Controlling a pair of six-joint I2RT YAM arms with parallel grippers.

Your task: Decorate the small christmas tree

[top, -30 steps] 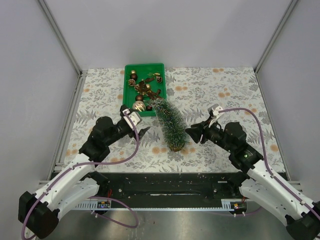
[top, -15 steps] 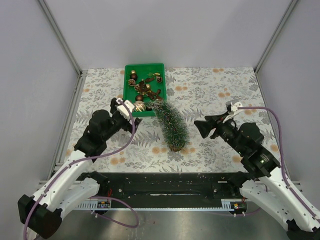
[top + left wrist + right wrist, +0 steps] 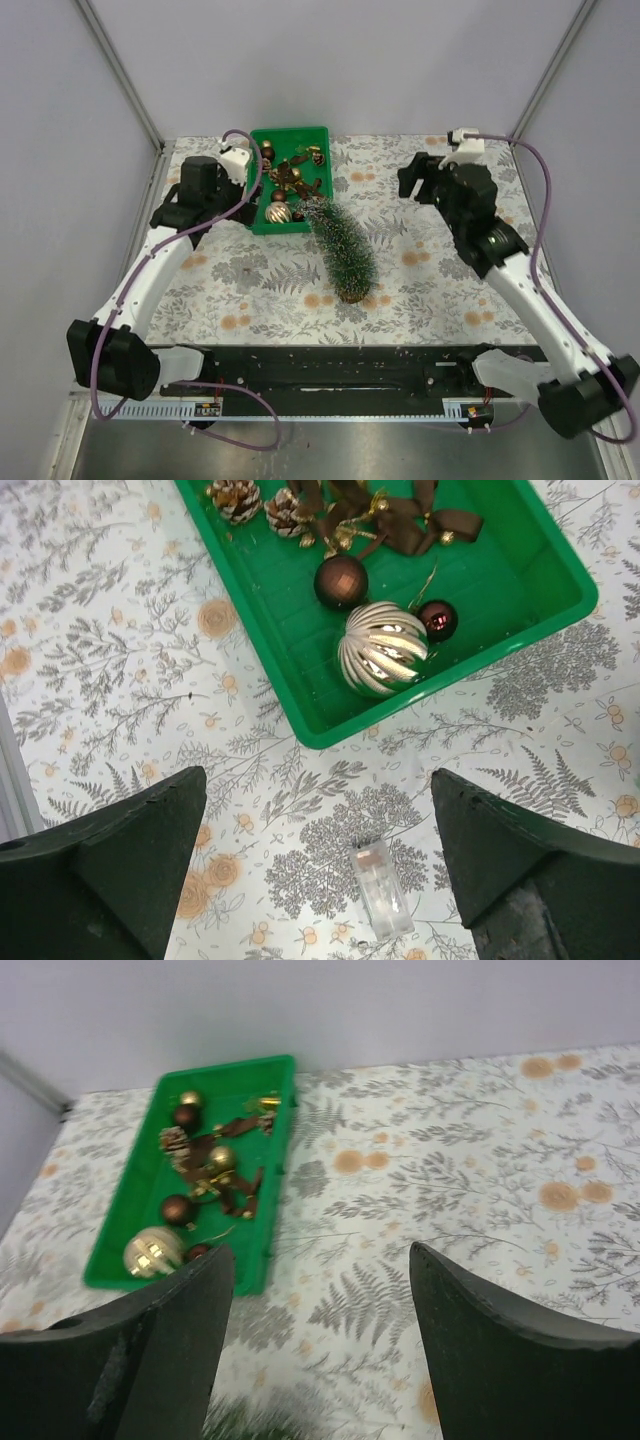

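The small christmas tree (image 3: 341, 250) is seen standing upright on its base at the centre of the fern-patterned tablecloth (image 3: 450, 270). From above, its round wooden base is seen toward 5 o'clock and its frosted tip toward 11 o'clock, where it appears over the near right corner of the green tray (image 3: 290, 131). The tray is set at 12 o'clock on the table, against the far edge of the cloth. In it are gathered a striped gold bauble (image 3: 382, 648), a faceted dark brown bauble (image 3: 341, 580), a smaller dark bauble (image 3: 437, 620), three pine cones (image 3: 235, 495) and a tangle of brown ribbon bows (image 3: 400, 515). The left gripper (image 3: 318, 870) is held above the cloth at 10 o'clock, just beside the tray's left side; its fingers are spread wide and nothing is gripped. A small clear plastic piece (image 3: 380, 890) is seen on the cloth between them, just short of the tray's near corner. The right gripper (image 3: 320, 1350) is held at 2 o'clock, well apart from the tree, and is turned toward the tray; its fingers are likewise parted and empty. The tree is touched by neither gripper, and no ornament is seen on its branches.
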